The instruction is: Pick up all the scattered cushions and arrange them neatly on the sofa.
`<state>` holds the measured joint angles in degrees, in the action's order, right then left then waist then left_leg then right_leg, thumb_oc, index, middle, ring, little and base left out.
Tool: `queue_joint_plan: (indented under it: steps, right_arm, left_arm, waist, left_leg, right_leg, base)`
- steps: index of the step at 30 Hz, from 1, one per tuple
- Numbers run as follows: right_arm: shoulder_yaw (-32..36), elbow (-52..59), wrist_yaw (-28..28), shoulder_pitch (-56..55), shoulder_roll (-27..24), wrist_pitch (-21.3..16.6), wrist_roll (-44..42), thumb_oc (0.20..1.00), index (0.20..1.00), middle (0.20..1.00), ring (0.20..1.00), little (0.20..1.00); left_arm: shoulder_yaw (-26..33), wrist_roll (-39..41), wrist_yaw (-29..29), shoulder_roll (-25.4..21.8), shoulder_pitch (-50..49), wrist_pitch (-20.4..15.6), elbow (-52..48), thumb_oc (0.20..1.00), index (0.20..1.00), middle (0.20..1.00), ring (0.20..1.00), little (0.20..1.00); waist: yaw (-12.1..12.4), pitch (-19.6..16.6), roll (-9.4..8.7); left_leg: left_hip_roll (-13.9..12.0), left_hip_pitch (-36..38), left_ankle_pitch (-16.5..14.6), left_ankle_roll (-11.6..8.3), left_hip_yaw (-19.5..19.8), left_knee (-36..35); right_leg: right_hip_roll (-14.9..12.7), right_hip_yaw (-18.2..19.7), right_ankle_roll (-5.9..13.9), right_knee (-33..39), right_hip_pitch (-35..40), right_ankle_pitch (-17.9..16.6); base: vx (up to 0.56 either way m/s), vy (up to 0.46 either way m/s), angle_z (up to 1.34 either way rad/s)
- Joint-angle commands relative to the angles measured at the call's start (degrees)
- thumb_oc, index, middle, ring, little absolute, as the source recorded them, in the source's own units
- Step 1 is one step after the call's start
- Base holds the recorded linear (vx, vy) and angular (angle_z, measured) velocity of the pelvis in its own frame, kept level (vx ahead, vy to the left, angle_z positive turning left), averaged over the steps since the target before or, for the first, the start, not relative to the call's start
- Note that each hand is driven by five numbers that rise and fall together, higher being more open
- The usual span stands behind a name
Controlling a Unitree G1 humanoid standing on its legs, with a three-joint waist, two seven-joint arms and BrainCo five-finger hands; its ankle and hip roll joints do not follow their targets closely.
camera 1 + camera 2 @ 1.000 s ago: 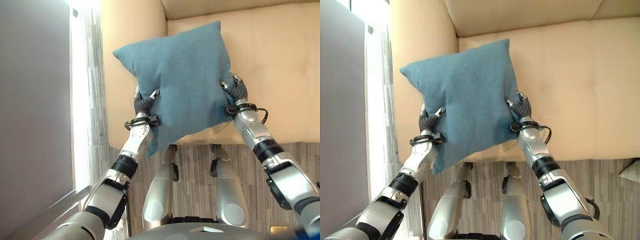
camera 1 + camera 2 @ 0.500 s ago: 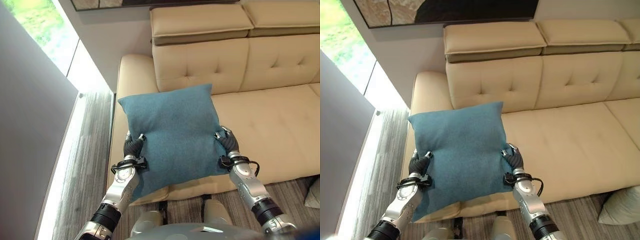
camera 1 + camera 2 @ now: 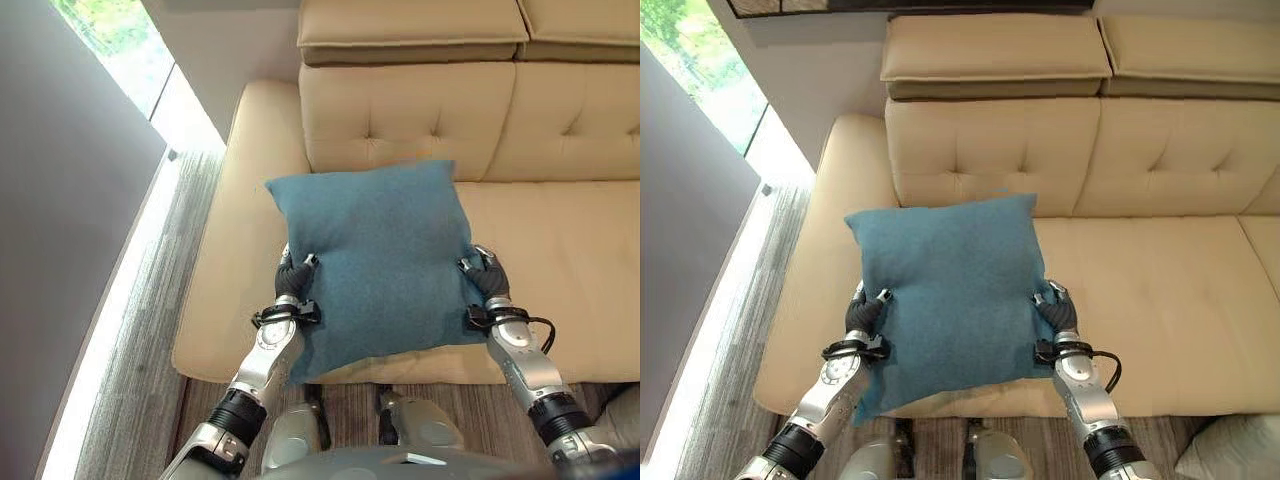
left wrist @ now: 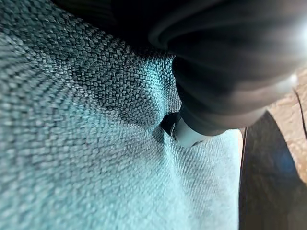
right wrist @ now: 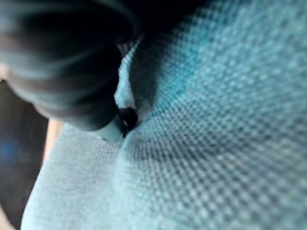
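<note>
Cushion (image 3: 385,265), the blue one, is up in the air over the left end of the beige sofa (image 3: 560,240). Left hand (image 3: 293,283) pinches one side edge, right hand (image 3: 485,282) pinches the other, both clamped into the fabric.

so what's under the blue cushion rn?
The sofa seat lies below the blue cushion, which the left hand and right hand grip at its edges. The seat directly beneath is hidden.
</note>
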<state>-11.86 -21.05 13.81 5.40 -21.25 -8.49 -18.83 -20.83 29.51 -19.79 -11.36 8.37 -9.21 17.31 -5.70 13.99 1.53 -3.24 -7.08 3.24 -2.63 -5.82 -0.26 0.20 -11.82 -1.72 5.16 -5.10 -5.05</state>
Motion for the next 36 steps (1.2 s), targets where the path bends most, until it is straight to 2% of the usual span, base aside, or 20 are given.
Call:
queue_joint_plan:
  steps: [1, 3, 5, 7, 9, 11, 13, 16, 19, 23, 24, 31, 35, 36]
  right_arm:
    - [-1.2, 7.5, -1.0, 4.3, 3.4, -4.7, 2.0, 0.200, 0.200, 0.200, 0.200, 0.200]
    - [-1.5, 7.1, -1.4, 4.4, 4.3, -4.2, 2.8, 0.200, 0.200, 0.200, 0.200, 0.200]
    - [-2.2, 7.4, -1.9, 5.5, 5.4, -3.9, 3.3, 0.200, 0.200, 0.200, 0.200, 0.200]
    - [-2.3, 7.7, -2.2, 5.8, 6.0, -4.0, 3.3, 0.200, 0.200, 0.200, 0.200, 0.200]
    - [-2.4, 7.7, -2.3, 5.9, 6.3, -3.9, 3.6, 0.200, 0.200, 0.200, 0.200, 0.200]
    - [-2.8, 8.0, -2.5, 6.4, 6.2, -3.8, 4.1, 0.200, 0.200, 0.200, 0.200, 0.200]
    - [-2.7, 8.5, -2.7, 6.4, 6.0, -3.8, 4.2, 0.200, 0.200, 0.200, 0.200, 0.200]
    - [-2.8, 8.8, -2.8, 5.8, 5.1, -3.4, 4.9, 0.200, 0.200, 0.200, 0.200, 0.200]
    - [-2.5, 10.1, -2.6, 4.8, 3.8, -3.4, 5.4, 0.200, 0.200, 0.200, 0.200, 0.200]
    - [-2.5, 10.7, -1.7, 5.2, 2.9, -3.4, 6.7, 0.200, 0.200, 0.200, 0.200, 0.200]
    - [-2.6, 11.0, 0.2, 6.9, 2.3, -3.6, 8.3, 0.200, 0.200, 0.200, 0.200, 0.200]
    - [-5.7, 6.9, 7.1, 18.4, 1.7, -3.9, 12.9, 0.200, 0.200, 0.200, 0.200, 0.200]
    - [-7.5, -0.1, 11.1, 29.1, -0.4, -3.1, 14.4, 0.200, 0.200, 0.200, 0.200, 0.200]
    - [-8.0, -3.6, 13.2, 35.0, -1.3, -3.1, 14.9, 0.200, 0.200, 0.200, 0.200, 0.200]
  left_arm:
    - [-1.3, -3.5, 3.1, 0.1, 3.7, -3.1, -3.6, 0.200, 0.200, 0.200, 0.200, 0.200]
    - [-0.5, -3.9, 3.2, -0.8, 2.1, -2.7, -4.2, 0.200, 0.200, 0.200, 0.200, 0.200]
    - [0.6, -4.2, 3.2, -1.9, 1.3, -2.8, -5.3, 0.200, 0.200, 0.200, 0.200, 0.200]
    - [1.0, -4.5, 3.1, -2.3, 1.6, -3.0, -5.1, 0.200, 0.200, 0.200, 0.200, 0.200]
    - [1.5, -4.2, 2.9, -2.4, 1.6, -3.3, -5.3, 0.200, 0.200, 0.200, 0.200, 0.200]
    - [1.7, -3.9, 3.0, -2.4, 1.5, -3.6, -5.8, 0.200, 0.200, 0.200, 0.200, 0.200]
    - [1.6, -3.6, 2.8, -2.3, 1.8, -4.0, -5.7, 0.200, 0.200, 0.200, 0.200, 0.200]
    - [1.6, -3.5, 3.3, -2.0, 0.4, -4.0, -6.2, 0.200, 0.200, 0.200, 0.200, 0.200]
    - [0.9, -3.6, 3.4, -1.6, 0.8, -3.8, -6.2, 0.200, 0.200, 0.200, 0.200, 0.200]
    - [0.3, -3.6, 3.1, -1.2, 2.4, -3.7, -6.0, 0.200, 0.200, 0.200, 0.200, 0.200]
    - [-0.4, -4.3, 1.9, -1.0, 5.3, -3.8, -5.1, 0.200, 0.200, 0.200, 0.200, 0.200]
    - [-2.4, -7.0, -3.3, -0.7, 18.0, -5.3, 1.2, 0.200, 0.200, 0.200, 0.200, 0.200]
    - [-3.1, -6.9, -5.6, -2.2, 27.1, -6.4, 6.5, 0.200, 0.200, 0.200, 0.200, 0.200]
    - [-3.3, -7.1, -6.8, -2.9, 32.2, -6.8, 9.7, 0.200, 0.200, 0.200, 0.200, 0.200]
  waist:
    - [2.5, -2.5, -3.02]
    - [3.1, -3.5, -2.77]
    - [4.0, -2.7, -2.52]
    - [4.0, -2.3, -2.40]
    - [4.1, -2.3, -2.24]
    - [4.5, -2.5, -2.00]
    - [4.2, -2.3, -2.25]
    - [4.2, -3.5, -3.04]
    - [3.5, -3.9, -2.86]
    - [2.9, -3.6, -2.30]
    - [2.1, -2.7, -1.70]
    - [1.2, 1.0, -0.43]
    - [1.5, 2.4, 0.19]
    - [1.6, 3.1, 0.42]
  left_leg:
    - [5.1, -0.2, -5.6, 1.10, 3.0, 3.5]
    - [5.1, 2.2, -5.4, 2.24, 2.3, 0.9]
    - [4.3, 4.0, -5.5, 3.38, 0.8, 0.3]
    - [4.2, 4.4, -5.9, 3.85, 0.8, 0.4]
    - [4.2, 4.8, -6.4, 3.99, 0.8, 0.6]
    - [3.8, 4.8, -7.0, 3.77, 0.7, 1.0]
    - [3.9, 4.9, -7.5, 3.50, 1.1, 1.9]
    - [3.6, 5.6, -7.9, 2.78, 1.4, 2.4]
    - [2.3, 6.1, -7.3, 1.68, 1.9, 1.1]
    - [1.6, 5.8, -6.8, 1.16, 2.2, 0.2]
    - [1.2, 4.9, -6.2, 0.89, 2.2, -0.2]
    - [1.0, -2.7, -4.4, 0.56, 2.4, 0.7]
    - [1.2, -9.4, -3.0, 0.31, 2.8, 2.2]
    - [1.5, -11.8, -2.8, 0.18, 3.4, 3.0]
  right_leg:
    - [-2.2, 5.4, 5.65, -7.3, 2.4, 9.2]
    - [-2.8, 5.7, 6.78, -10.4, 2.2, 9.8]
    - [-4.3, 6.5, 8.60, -17.5, -1.0, 9.8]
    - [-5.1, 7.7, 9.34, -19.5, -2.4, 9.6]
    - [-6.7, 7.9, 9.70, -17.7, -1.9, 8.9]
    - [-9.0, 7.2, 10.07, -13.8, -1.6, 6.8]
    - [-9.5, 8.3, 10.31, -11.6, -2.1, 5.5]
    - [-9.2, 7.5, 9.95, -7.9, 0.1, 4.7]
    - [-7.9, 6.7, 9.18, -6.4, 1.5, 5.2]
    - [-7.3, 6.1, 8.61, -6.0, 1.2, 5.6]
    - [-6.7, 6.1, 8.28, -6.0, 0.1, 5.8]
    - [-6.3, 7.0, 7.87, -8.3, -8.3, 5.0]
    - [-6.7, 7.6, 7.58, -10.7, -14.9, 4.7]
    - [-6.9, 7.7, 7.55, -12.0, -17.5, 4.9]
  base:
    - [0.19, 0.237, -0.36]
    - [0.16, 0.252, -0.56]
    - [0.03, 0.140, -0.76]
    - [0.00, 0.020, -0.72]
    - [0.02, -0.031, -0.01]
    - [0.06, -0.114, -0.07]
    - [0.09, -0.133, -0.21]
    - [0.13, -0.196, 0.16]
    - [0.07, -0.163, 0.04]
    - [0.00, -0.088, -0.04]
    - [-0.07, -0.076, -0.01]
    - [-0.13, -0.003, -0.01]
    - [-0.10, 0.010, 0.01]
    - [-0.07, 0.013, 0.00]
